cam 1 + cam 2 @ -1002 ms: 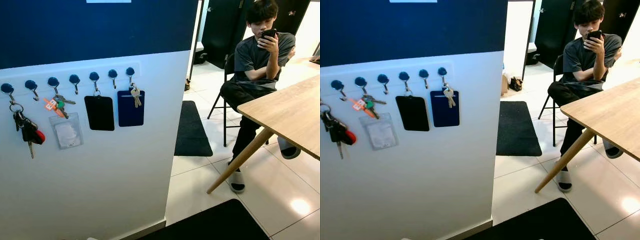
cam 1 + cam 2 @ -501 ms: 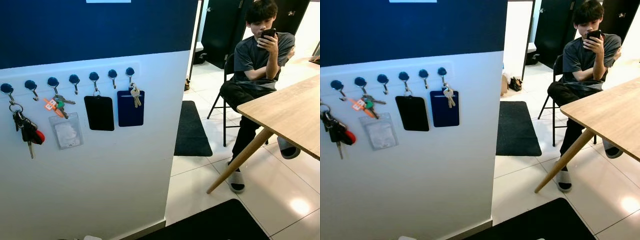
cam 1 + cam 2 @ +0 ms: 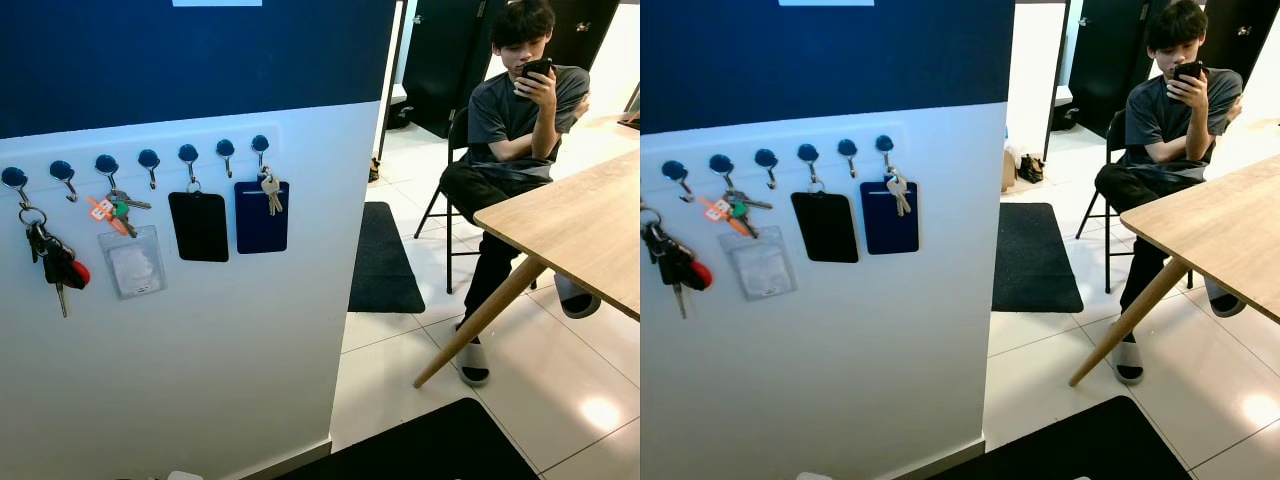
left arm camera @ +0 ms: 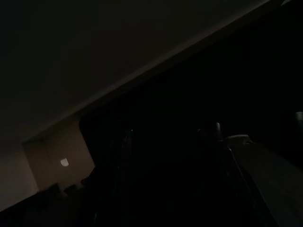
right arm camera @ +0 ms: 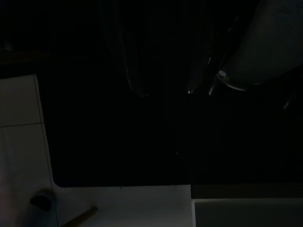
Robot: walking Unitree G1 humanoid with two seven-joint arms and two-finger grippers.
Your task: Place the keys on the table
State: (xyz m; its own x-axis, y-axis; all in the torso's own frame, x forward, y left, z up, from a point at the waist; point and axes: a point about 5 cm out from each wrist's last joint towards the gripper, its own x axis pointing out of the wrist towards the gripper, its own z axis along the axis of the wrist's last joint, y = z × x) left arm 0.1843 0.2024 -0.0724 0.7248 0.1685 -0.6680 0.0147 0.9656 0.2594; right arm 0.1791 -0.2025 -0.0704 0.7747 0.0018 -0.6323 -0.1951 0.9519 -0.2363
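Several blue hooks [image 3: 148, 158] run along a white half-wall. A black key bunch with a red fob [image 3: 55, 262] hangs at the far left. Keys with orange and green tags [image 3: 112, 208] hang above a clear badge holder. Two silver keys [image 3: 270, 192] hang in front of a dark blue card [image 3: 261, 218]. The light wooden table [image 3: 590, 225] stands at the right. My left gripper [image 4: 168, 137] and right gripper [image 5: 165, 92] hang idle in very dark wrist views, low beside me.
A person [image 3: 515, 120] sits on a black chair beyond the table, holding a phone. The table's slanted leg [image 3: 480, 320] reaches the tiled floor. A black mat [image 3: 385, 260] lies in the passage and another [image 3: 430, 450] lies near my feet. A black card [image 3: 199, 226] hangs mid-row.
A small white object has edged further into view at the bottom of the picture below the wall. The keys, the table and the person stand as before.
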